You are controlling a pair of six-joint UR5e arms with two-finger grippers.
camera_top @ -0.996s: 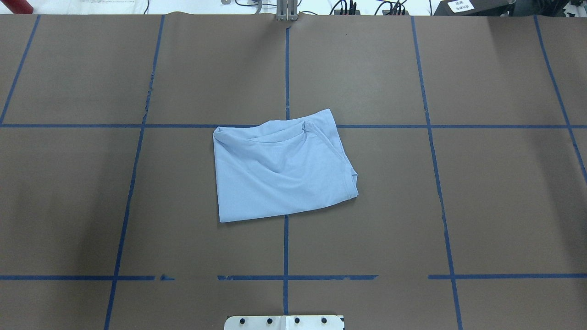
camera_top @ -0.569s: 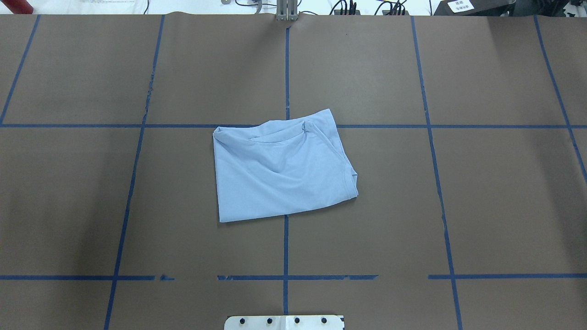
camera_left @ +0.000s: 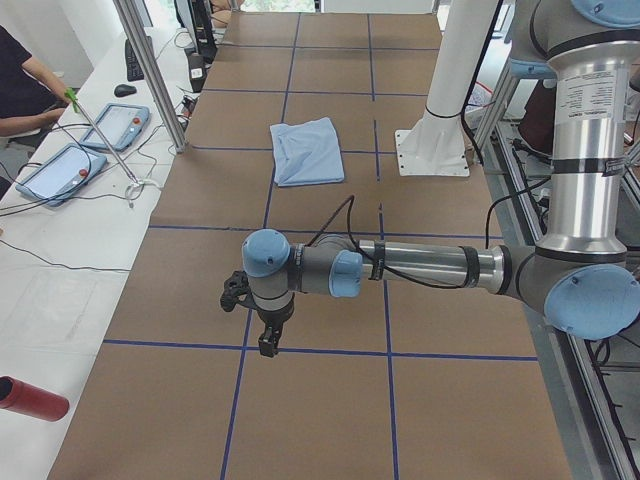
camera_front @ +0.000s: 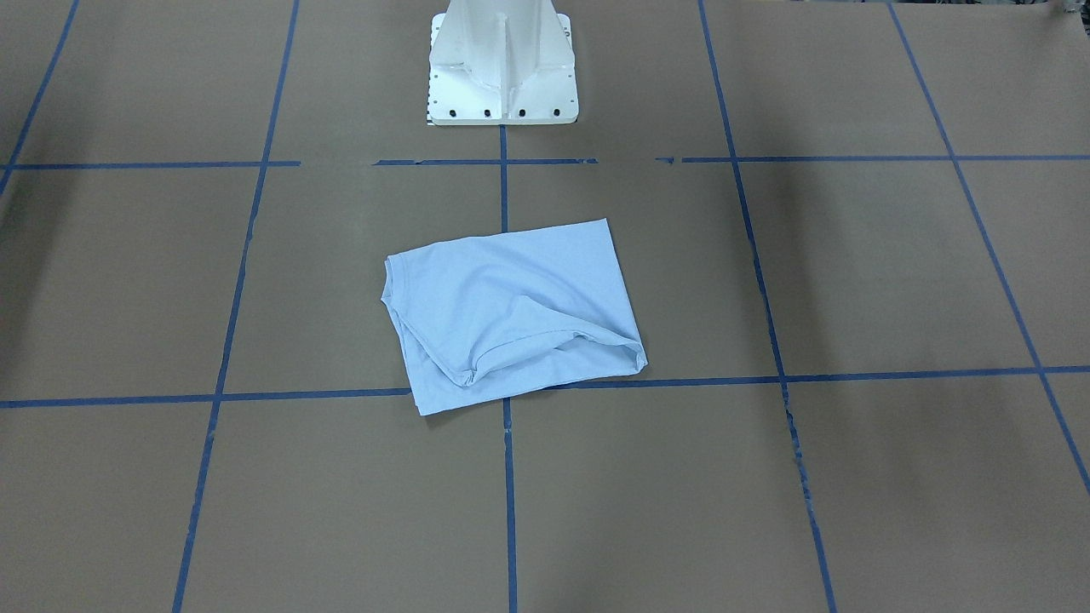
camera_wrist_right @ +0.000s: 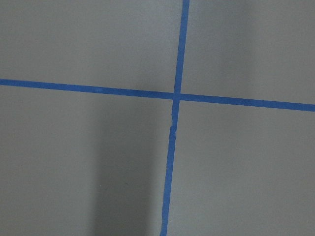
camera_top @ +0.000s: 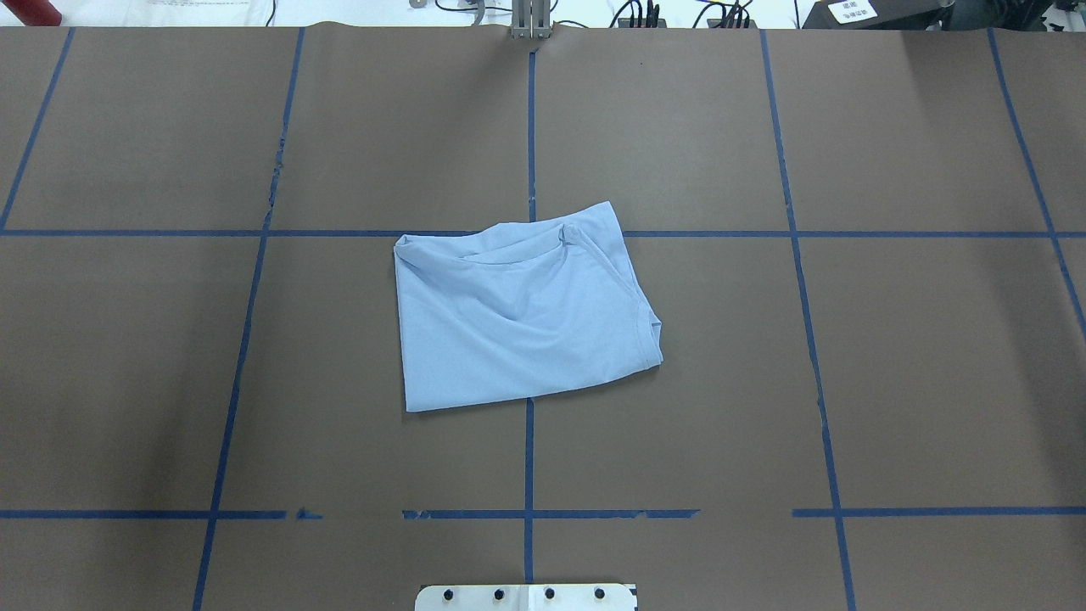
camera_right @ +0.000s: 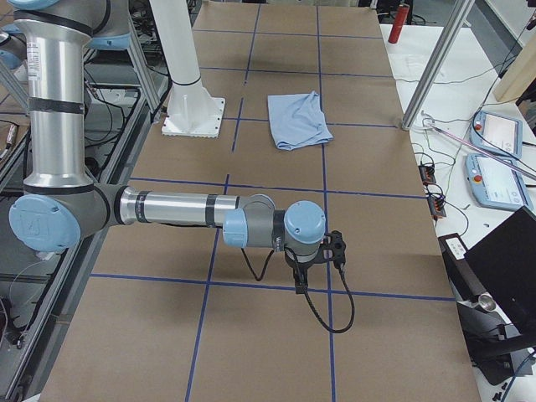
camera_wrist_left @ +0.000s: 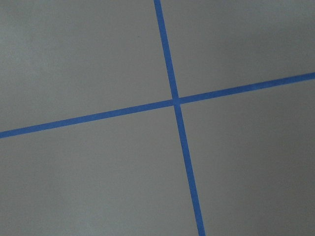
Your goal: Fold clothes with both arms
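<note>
T-shirt (camera_top: 522, 314) down flat at mid-tabletop (camera_top: 848, 382), folded into a compact, slightly skewed rectangle across the tape lines (camera_top: 721, 233), hem (camera_front: 545, 340) pouching open on the side away from the pedestal (camera_front: 502, 60). Nothing touching it. Well off at one end, left gripper (camera_left: 268, 352) hanging over bare tape; right gripper (camera_right: 300, 285) likewise at the other end. Fingers (camera_left: 267, 346) of both too small to read: cannot tell whether spread or pressed together. Looks like the closing stage, folds made and both grippers clear. Next, if anything: a reach in from both sides to flatten that loose hem, gripping low and evenly.
</note>
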